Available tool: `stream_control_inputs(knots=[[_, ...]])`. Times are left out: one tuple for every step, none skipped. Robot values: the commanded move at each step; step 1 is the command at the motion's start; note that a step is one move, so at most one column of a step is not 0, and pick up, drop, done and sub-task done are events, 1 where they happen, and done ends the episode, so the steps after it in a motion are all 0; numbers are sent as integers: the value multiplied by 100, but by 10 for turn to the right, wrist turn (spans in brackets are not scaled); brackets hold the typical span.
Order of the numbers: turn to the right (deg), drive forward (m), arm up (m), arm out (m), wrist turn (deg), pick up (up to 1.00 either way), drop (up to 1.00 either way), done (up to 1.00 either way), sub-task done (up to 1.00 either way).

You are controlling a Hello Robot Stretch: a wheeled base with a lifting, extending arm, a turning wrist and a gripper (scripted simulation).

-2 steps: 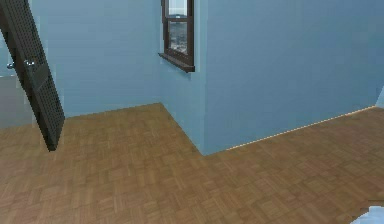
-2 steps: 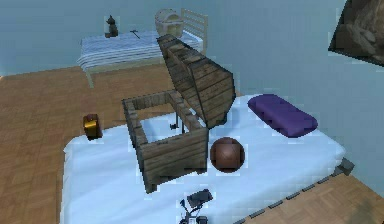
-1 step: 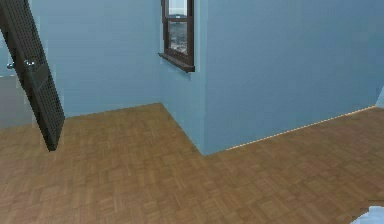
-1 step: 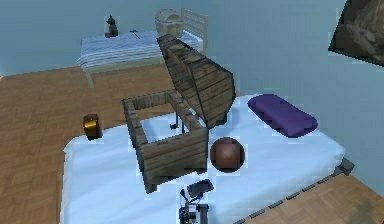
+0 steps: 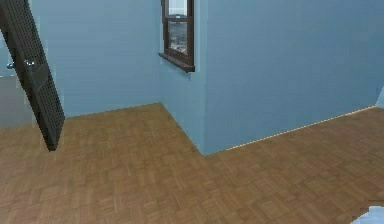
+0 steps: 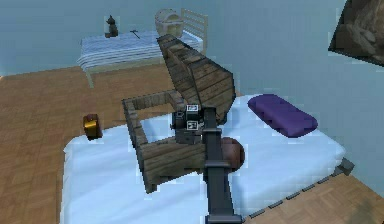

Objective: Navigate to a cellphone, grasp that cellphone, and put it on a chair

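A brown wooden box with its planked lid open rests on a pale blue bed in the arm side view. My arm rises from the bottom edge to the box. The two white marker squares sit there, with the gripper just below and left of them. The box and the bed lie right behind the gripper, so I cannot tell whether it holds anything. I cannot make out a cellphone.
A round brown ball lies on the bed beside the arm, and a purple pillow farther right. A small box stands on the edge of the pale blue bed. Behind are a striped low bed and its white headboard. The forward view has blue walls, a window and a dark door.
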Motion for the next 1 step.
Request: stream_control_inputs(knots=[[0, 0, 18, 0, 0, 0, 0, 0, 0]])
